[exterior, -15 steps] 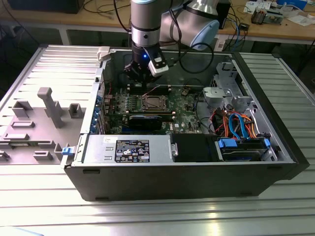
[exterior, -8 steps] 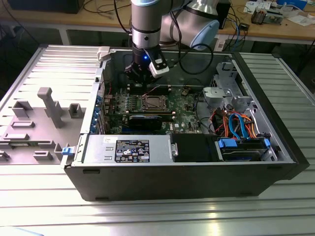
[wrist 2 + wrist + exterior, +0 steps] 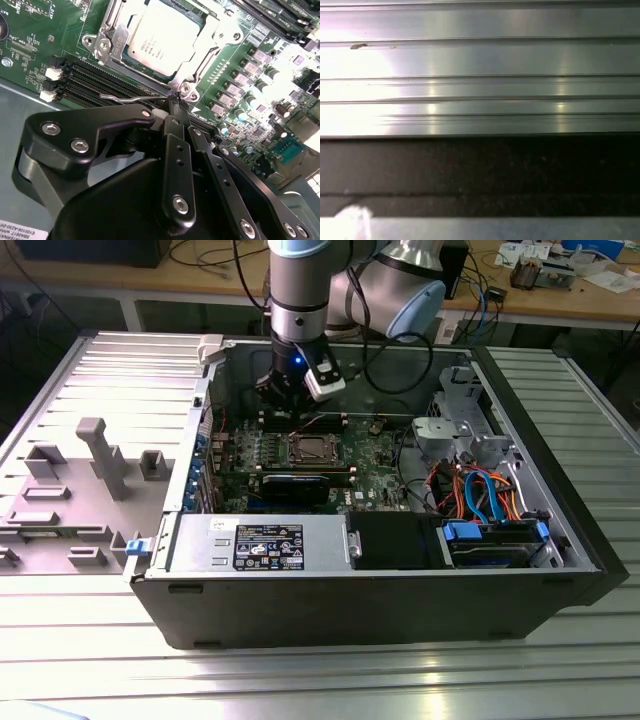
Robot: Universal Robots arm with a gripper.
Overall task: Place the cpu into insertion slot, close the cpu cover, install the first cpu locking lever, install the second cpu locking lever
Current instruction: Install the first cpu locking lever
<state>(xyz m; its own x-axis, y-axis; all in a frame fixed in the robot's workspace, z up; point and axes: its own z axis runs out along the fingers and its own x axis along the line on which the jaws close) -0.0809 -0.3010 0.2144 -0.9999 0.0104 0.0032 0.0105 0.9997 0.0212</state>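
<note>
With the cpu [image 3: 159, 40] seated under the closed cover [image 3: 202, 60], the claw [image 3: 175, 107], shut beside the wire lever [image 3: 131, 98], should press it steadily under its hook.

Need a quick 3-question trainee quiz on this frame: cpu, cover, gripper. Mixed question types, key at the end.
1. True or false: the cpu already lies in the socket with the cpu cover down around it.
2. Multiple choice: in the second wrist view, the gripper tip is nearest to
A. the thin wire locking lever at the socket's edge
B. the blue drive caddy
C. the grey power supply
3. Fill in: in the exterior view, the arm reaches down into the open computer ____.

Key: 1 true; 2 A; 3 case.
</note>
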